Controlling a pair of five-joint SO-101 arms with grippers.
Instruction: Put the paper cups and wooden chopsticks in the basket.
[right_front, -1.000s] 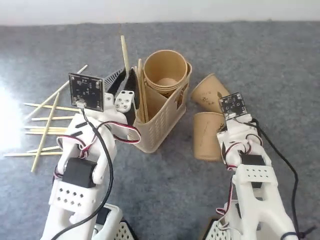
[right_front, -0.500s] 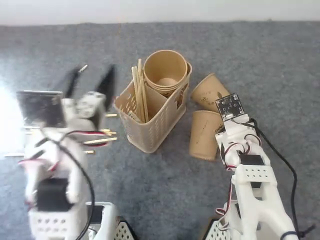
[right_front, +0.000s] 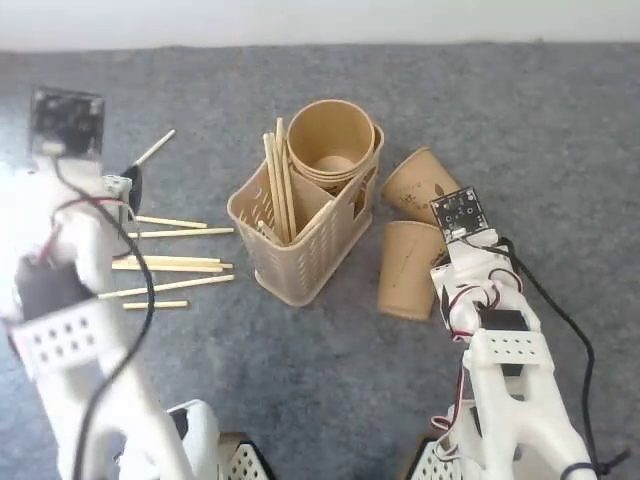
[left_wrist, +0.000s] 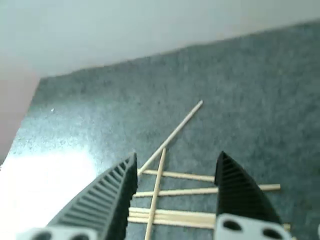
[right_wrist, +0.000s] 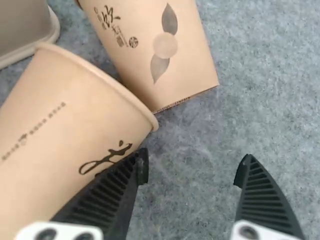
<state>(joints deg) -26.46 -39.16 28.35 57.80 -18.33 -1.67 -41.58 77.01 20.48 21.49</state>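
Both tools open and empty, loose cups and chopsticks on either side of a part-filled basket.

The right tool (right_wrist: 195, 156) hangs with its jaws spread and nothing between them, one jaw close to the rim of the nearer loose paper cup (right_wrist: 65, 145), which lies on its side on the grey tabletop (right_front: 330, 380). A second loose paper cup (right_wrist: 155, 50) lies on its side right beside it, farther out. On the other side, the left tool (left_wrist: 177, 157), jaws likewise apart and holding nothing, hangs over the scattered wooden chopsticks (left_wrist: 200, 191). Between these chopsticks and the loose cups stands the basket (right_front: 300, 270). Leaning chopsticks (right_front: 278, 185) stand in its left compartment, and stacked paper cups (right_front: 330, 135) sit upright in the far one.
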